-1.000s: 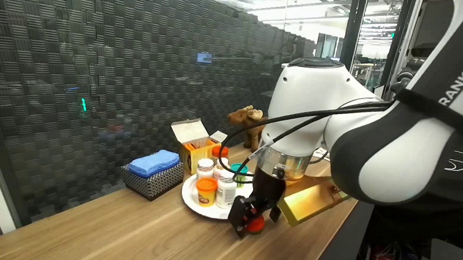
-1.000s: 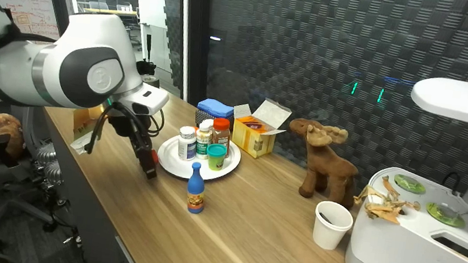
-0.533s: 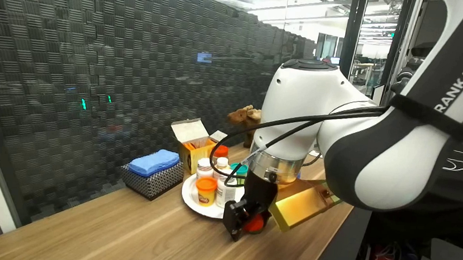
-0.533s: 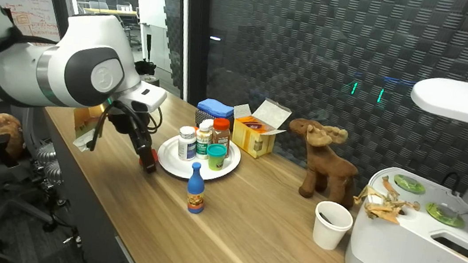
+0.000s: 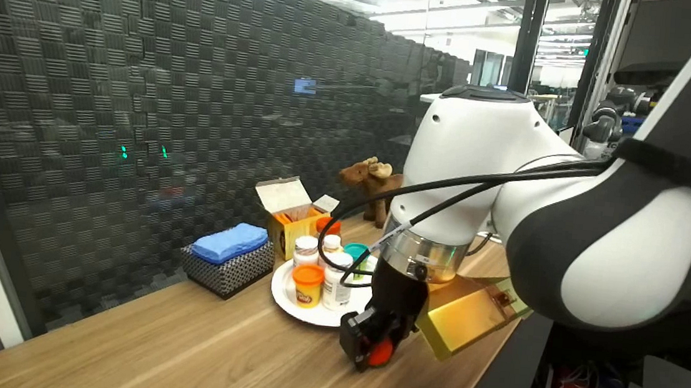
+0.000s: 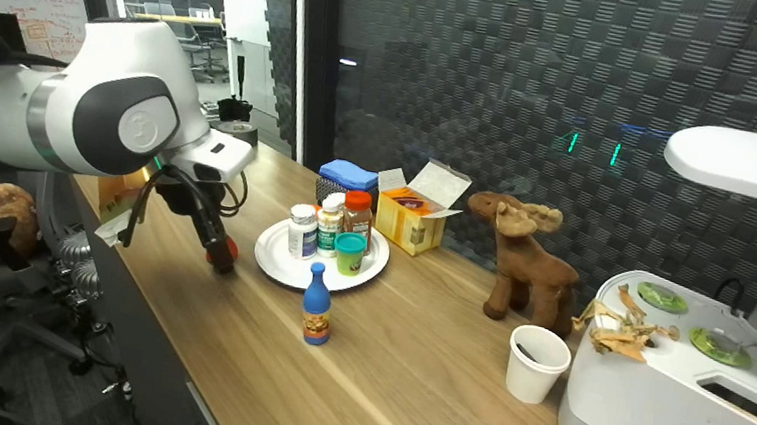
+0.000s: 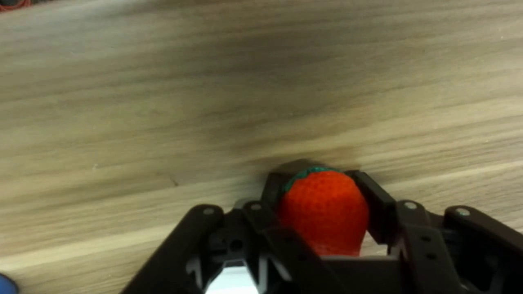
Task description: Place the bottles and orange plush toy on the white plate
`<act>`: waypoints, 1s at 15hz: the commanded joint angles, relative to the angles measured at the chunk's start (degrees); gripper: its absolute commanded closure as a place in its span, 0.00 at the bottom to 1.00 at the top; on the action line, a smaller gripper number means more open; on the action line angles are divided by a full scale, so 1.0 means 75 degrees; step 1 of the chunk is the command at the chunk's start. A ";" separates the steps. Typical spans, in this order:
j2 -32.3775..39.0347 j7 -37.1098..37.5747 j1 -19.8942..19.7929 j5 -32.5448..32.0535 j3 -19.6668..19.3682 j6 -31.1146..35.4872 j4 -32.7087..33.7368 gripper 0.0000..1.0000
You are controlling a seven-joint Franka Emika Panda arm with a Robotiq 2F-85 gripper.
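Note:
My gripper (image 7: 318,179) is shut on the orange plush toy (image 7: 327,208), a red-orange lump with a green rim, its fingers pressed on both sides. In both exterior views the toy sits low over the table beside the white plate (image 6: 273,250); whether it touches the wood I cannot tell. White bottles (image 6: 303,233) with white caps and a red-capped bottle (image 6: 358,217) stand upright on the plate, with an orange-lidded tub (image 5: 307,287) and a teal-lidded tub (image 6: 349,256). A blue bottle (image 6: 317,310) stands on the table, off the plate.
Behind the plate are an open yellow carton (image 6: 411,227) and a patterned box with a blue cloth (image 5: 230,244). A brown moose toy (image 6: 530,274), a paper cup (image 6: 536,365) and a white appliance (image 6: 686,409) stand further along. A gold block (image 5: 466,320) hangs at my wrist.
The fingers have closed in on the plush toy. Gripper and toy have shifted a little away from the plate. The bottles and tubs have not moved.

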 commanded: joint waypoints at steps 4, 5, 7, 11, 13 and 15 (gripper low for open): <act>-0.0695 -0.0938 -0.0723 0.2206 0.0771 0.0142 -0.0537 0.77; -0.0734 -0.0881 -0.0780 0.2344 0.0738 0.0159 -0.0489 0.77; -0.0740 -0.0681 -0.0844 0.2418 0.0501 0.0207 -0.0295 0.77; -0.0679 0.0352 -0.0529 0.1425 -0.0653 0.0455 0.0115 0.77; -0.0462 0.0852 -0.0331 0.0839 -0.1177 0.0426 0.0483 0.77; -0.0206 0.1230 -0.0174 0.0461 -0.1504 0.0327 0.0822 0.77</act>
